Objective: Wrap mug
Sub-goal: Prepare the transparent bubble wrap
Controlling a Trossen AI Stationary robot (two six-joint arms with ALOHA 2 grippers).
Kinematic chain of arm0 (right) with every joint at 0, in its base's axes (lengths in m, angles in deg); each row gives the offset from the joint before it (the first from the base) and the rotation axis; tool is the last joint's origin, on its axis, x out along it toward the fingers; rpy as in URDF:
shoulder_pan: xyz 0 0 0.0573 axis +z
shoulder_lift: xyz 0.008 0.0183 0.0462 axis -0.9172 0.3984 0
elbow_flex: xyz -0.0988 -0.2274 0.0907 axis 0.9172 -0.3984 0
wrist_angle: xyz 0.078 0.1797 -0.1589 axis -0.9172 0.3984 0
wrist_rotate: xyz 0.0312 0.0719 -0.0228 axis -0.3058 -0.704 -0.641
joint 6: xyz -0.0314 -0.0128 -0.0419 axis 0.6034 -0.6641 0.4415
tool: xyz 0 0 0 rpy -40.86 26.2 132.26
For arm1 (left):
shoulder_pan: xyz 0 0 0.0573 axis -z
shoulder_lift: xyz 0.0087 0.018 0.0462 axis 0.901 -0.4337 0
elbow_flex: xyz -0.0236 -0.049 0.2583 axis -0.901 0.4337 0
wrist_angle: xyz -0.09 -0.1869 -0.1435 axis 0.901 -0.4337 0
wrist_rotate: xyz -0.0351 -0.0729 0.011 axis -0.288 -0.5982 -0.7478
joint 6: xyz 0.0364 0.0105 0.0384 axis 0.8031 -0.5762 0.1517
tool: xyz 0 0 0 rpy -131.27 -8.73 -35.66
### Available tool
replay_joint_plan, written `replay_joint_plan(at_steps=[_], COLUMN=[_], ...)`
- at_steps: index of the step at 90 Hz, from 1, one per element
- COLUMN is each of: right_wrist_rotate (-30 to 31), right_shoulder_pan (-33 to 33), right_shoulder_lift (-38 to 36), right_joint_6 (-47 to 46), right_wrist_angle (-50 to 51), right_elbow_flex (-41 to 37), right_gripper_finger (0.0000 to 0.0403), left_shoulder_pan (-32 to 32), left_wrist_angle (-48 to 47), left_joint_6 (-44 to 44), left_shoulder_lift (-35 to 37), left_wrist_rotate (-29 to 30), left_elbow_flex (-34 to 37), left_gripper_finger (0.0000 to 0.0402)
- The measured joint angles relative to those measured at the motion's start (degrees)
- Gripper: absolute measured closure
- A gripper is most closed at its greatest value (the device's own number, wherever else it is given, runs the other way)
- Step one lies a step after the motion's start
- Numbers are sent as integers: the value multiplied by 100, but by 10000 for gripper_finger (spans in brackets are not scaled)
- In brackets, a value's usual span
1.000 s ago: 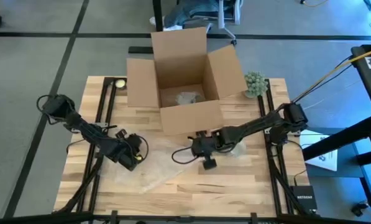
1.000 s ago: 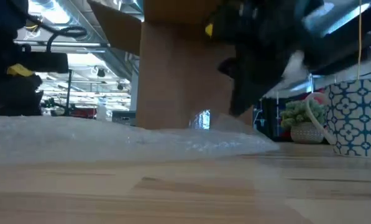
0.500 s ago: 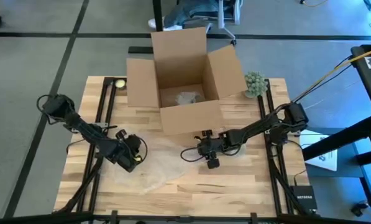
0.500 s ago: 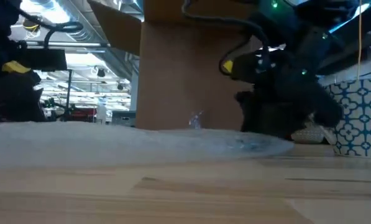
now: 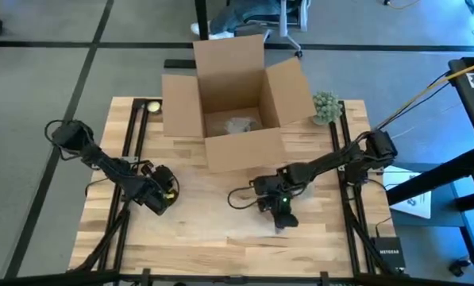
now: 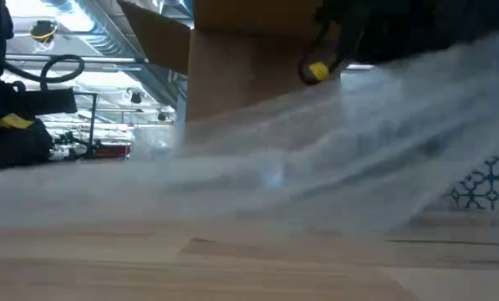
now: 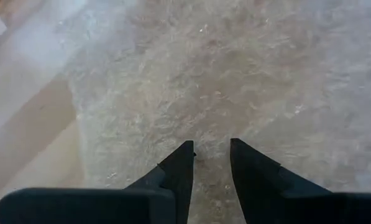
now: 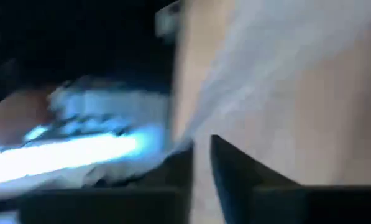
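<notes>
A clear bubble wrap sheet lies across the middle of the wooden table. In the low view its right part rises in a slant. My right gripper is right of centre, near the front, shut on the sheet. My left gripper hangs over the sheet's left part, open, fingers pointing down; whether they touch it I cannot tell. A blue-and-white patterned thing shows behind the wrap; I cannot tell whether it is the mug. My right gripper pinches the bubble wrap between its two fingers at the sheet's right part. That part is lifted off the table and slants down to the left, where the rest of the sheet lies on the wood. The view is blurred, so edge or fold does not show.
An open cardboard box stands at the far middle with a pale bundle inside. A small green plant stands to its right, and a small round thing lies at the far left corner. Bare wood runs along the near edge.
My right gripper has gone toward the table's near edge and a little right, drawing the wrap's right part up off the table; the sheet's left part has stayed down. My left gripper has shifted slightly toward the left edge.
</notes>
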State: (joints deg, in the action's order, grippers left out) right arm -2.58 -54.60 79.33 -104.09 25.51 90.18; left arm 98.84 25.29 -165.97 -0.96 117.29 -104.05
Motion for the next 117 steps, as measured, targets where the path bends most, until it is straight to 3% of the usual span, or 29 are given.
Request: replay_joint_plan(at_steps=[11, 23, 28, 36, 47, 57, 64, 76, 84, 92, 105, 117], right_wrist_rotate=[47, 1836, 2249, 2151, 1557, 1800, 2683, 5250, 6440, 7004, 7756, 7902], right_shoulder_pan=[-447, -664, -673, -671, -488, -15, 487, 1685, 2471, 2974, 3252, 3185], right_shoulder_lift=[-26, -26, -26, -129, -497, -969, -1281, -1463, -1369, -1078, -389, 280], right_joint_6=[510, 861, 872, 742, 195, -306, -524, -790, -954, -911, -500, 188], right_wrist_angle=[95, -186, -11, 869, 2098, 2302, 2064, 1436, 587, -329, -1510, -2049], right_elbow_flex=[459, 608, 610, 599, 608, 606, 610, 506, 193, -169, -371, -360], right_gripper_finger=[363, 330, 317, 295, 267, 249, 243, 242, 242, 242, 242, 242], left_shoulder_pan=[-7, -2, 32, 86, 160, 233, 289, 362, 363, 361, 361, 336], left_wrist_angle=[-43, -471, -730, -1095, -1332, -1105, -703, -150, 99, 284, 673, 1235], left_joint_6=[126, 323, 415, 641, 952, 1218, 1475, 1689, 1710, 1632, 1350, 1430], left_shoulder_lift=[-7, 3, 17, 25, 33, 36, 38, 33, 31, 31, 29, 27], left_wrist_rotate=[103, -119, -190, -217, -198, -211, -356, -621, -641, -635, -597, -554], left_elbow_flex=[-25, -380, -639, -1105, -1711, -2123, -2205, -2140, -1962, -1730, -1286, -909], left_gripper_finger=[314, 314, 314, 314, 314, 314, 314, 314, 314, 314, 314, 314])
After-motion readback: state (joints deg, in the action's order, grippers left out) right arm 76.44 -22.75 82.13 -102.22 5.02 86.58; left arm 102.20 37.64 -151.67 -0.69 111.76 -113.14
